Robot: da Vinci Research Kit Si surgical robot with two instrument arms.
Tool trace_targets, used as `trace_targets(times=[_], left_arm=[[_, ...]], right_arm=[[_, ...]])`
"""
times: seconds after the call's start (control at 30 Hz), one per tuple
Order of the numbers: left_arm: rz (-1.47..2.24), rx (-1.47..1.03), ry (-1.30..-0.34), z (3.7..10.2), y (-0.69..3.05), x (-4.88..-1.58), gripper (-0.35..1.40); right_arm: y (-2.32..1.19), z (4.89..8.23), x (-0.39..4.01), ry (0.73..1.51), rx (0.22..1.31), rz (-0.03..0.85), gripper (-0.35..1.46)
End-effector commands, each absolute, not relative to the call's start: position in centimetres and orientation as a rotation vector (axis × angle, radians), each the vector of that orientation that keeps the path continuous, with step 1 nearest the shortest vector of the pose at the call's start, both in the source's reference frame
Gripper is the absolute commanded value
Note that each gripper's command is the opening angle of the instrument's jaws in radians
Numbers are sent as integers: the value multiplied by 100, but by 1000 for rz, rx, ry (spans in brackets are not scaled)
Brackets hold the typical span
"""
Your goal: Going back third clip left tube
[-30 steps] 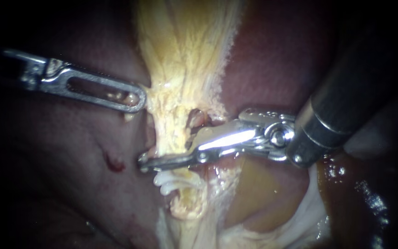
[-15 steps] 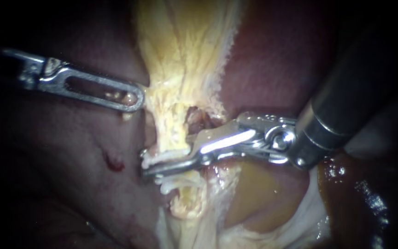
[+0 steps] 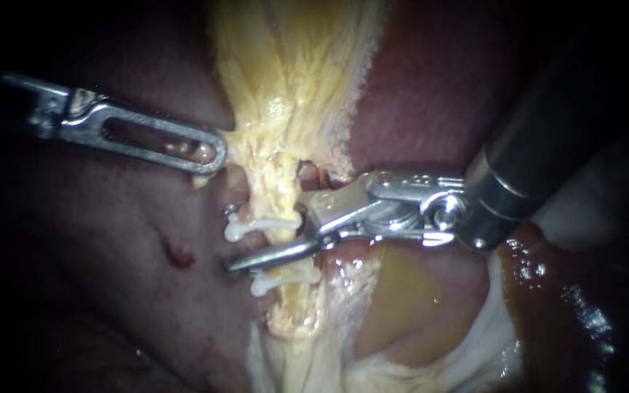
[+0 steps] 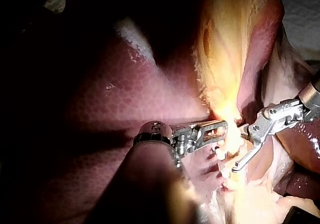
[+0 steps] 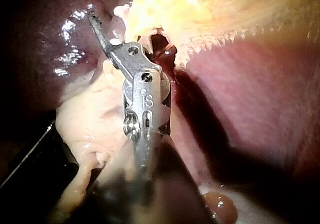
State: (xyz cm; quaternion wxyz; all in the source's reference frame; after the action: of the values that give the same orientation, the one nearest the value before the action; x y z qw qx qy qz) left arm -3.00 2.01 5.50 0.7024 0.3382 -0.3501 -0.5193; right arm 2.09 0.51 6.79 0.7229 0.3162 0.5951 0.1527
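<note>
Left tool [image 3: 209, 153] clenched on yellow tissue [image 3: 285, 109]; right tool [image 3: 278, 244] released, lower jaw between two white clips [image 3: 260, 225]; a crooked pull-back could snag and dislodge one.

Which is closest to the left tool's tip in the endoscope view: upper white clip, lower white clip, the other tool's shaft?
1. Upper clip, below the left instrument.
2. Lower clip, further down.
3. Right instrument's shaft, far right.

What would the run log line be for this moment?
left instrument: shut on tube; right instrument: jaws open, lower jaw between clips; upper clip, lower clip: on tube
</note>
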Motion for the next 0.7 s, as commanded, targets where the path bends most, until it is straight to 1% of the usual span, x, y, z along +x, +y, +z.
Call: trace_targets(times=[0.03,0.2,0.37,0.53,0.7], left_arm=[[-1155,753,-779,550,200,-300,-35],[-1155,753,-779,550,200,-300,-35],[-1155,753,-779,550,200,-299,-35],[-1154,753,-779,550,200,-298,-35],[-1154,753,-779,551,200,-298,-35]], right_arm=[[52,681,205,1309,680,327,49],[56,684,189,1292,619,295,50],[51,678,173,1293,608,272,50],[48,658,144,1304,607,238,50],[48,632,110,1309,571,209,50]])
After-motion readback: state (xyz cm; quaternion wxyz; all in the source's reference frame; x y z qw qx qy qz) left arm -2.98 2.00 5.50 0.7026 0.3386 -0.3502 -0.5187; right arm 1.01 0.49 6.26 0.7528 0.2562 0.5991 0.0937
